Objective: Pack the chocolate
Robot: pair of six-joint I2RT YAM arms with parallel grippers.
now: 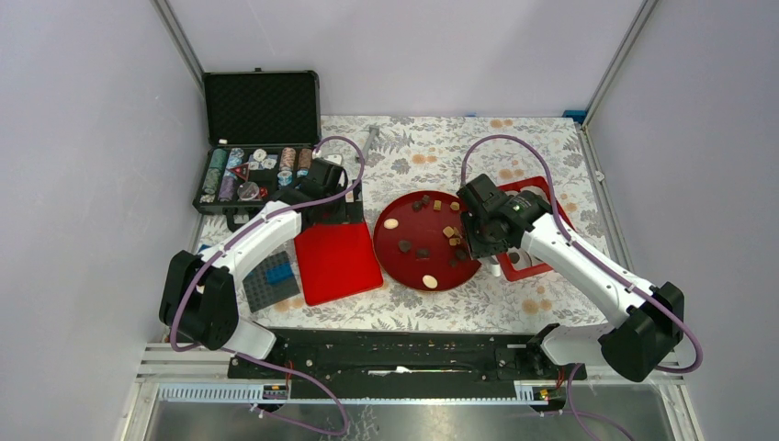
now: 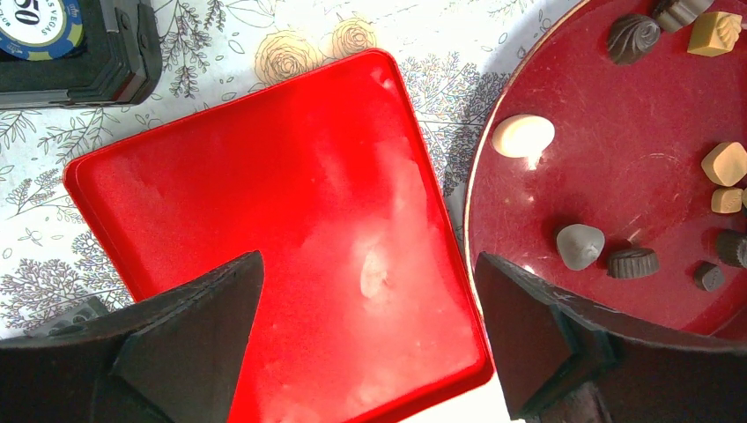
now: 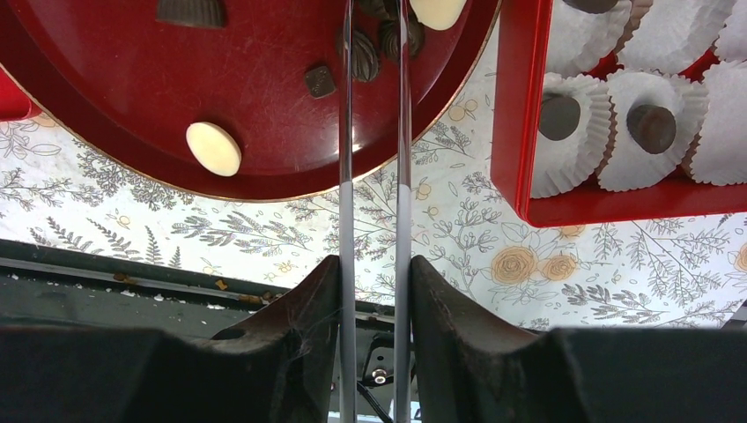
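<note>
On the round red plate [image 3: 264, 88] at the middle of the desk [image 1: 413, 147] lies most of the chocolate [image 3: 214, 148]: cream ovals, tan squares and dark ribbed pieces, scattered loosely. A few dark pieces already sit in white paper cups [image 3: 577, 97] inside the red box [image 3: 515, 132] just to the right of the plate, so the packing looks begun but far from finished.

The right fingers [image 3: 299, 326] are drawn in close on a pair of metal tongs [image 3: 345, 132], whose two thin blades reach out over the plate's near edge. The blade tips run out of the wrist view beside a cluster of dark pieces, and I cannot tell whether any piece is caught between them. The left fingers [image 2: 194, 326] stand spread wide with nothing in them, hanging over the flat red lid [image 2: 264, 220] that lies just left of the plate.

The step in hand appears to be picking one piece off the plate. The next move calls for a gentle, centred squeeze on a single small piece, then a level carry across the box wall to an unfilled cup. Too hard a pinch could make the piece slip out sideways.
</note>
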